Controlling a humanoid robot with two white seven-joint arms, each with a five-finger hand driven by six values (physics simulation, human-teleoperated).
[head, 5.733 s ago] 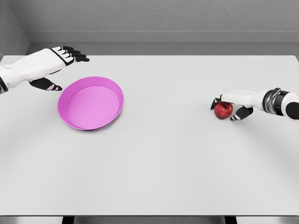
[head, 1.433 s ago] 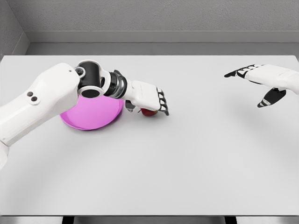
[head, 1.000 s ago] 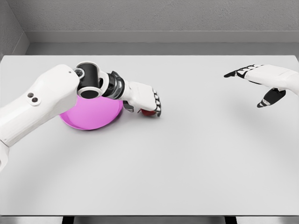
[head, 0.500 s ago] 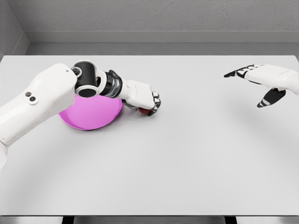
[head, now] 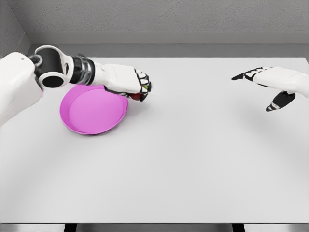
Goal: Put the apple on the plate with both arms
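Five fingers of the left hand (head: 126,80) curl around the apple (head: 137,95), a red sliver under the knuckles, just beside the pink plate's (head: 91,116) far right rim. Well apart, the right hand (head: 273,82) hovers spread above the table (head: 193,159).

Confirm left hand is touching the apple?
Touching. Head view shows the left hand with fingers curled around the apple, only a red sliver peeking out by the plate.
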